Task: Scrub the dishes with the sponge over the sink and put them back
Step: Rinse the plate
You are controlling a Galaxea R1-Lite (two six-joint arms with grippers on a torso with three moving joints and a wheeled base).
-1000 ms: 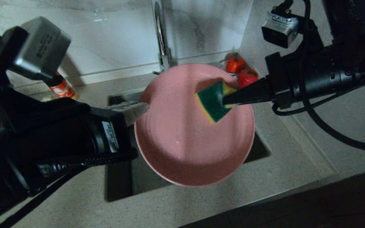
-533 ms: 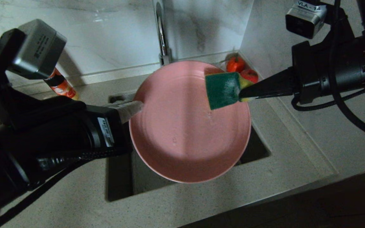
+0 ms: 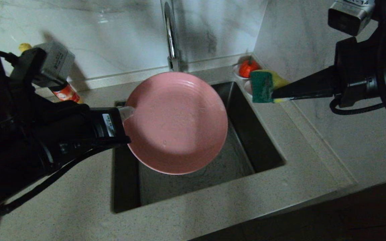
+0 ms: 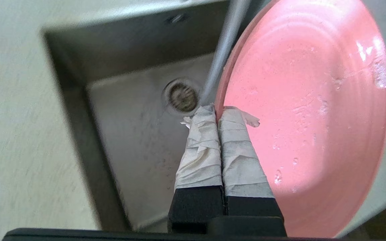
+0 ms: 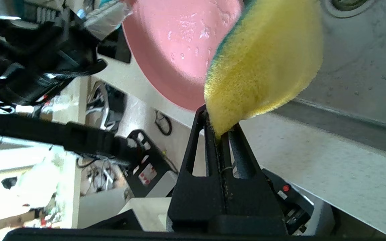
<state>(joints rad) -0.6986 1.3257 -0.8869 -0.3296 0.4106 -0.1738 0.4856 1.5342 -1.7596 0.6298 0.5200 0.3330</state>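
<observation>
Right gripper [image 3: 273, 97] pinches the sponge [image 3: 261, 86], well apart from the pink plate [image 3: 176, 124], which lies toward the left gripper [image 3: 126, 112], clamped on its rim above the sink [image 3: 253, 147].

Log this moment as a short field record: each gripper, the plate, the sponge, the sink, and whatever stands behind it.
left gripper: shut on the pink plate's rim, holding it above the sink
pink plate: tilted, face wet and speckled, clear of the sponge
right gripper: shut on the sponge, off to the plate's right over the counter edge
sponge: yellow body, green scouring face toward the plate
sink: dark basin, round drain visible
tap: behind the sink
red fruit: in the back corner
</observation>
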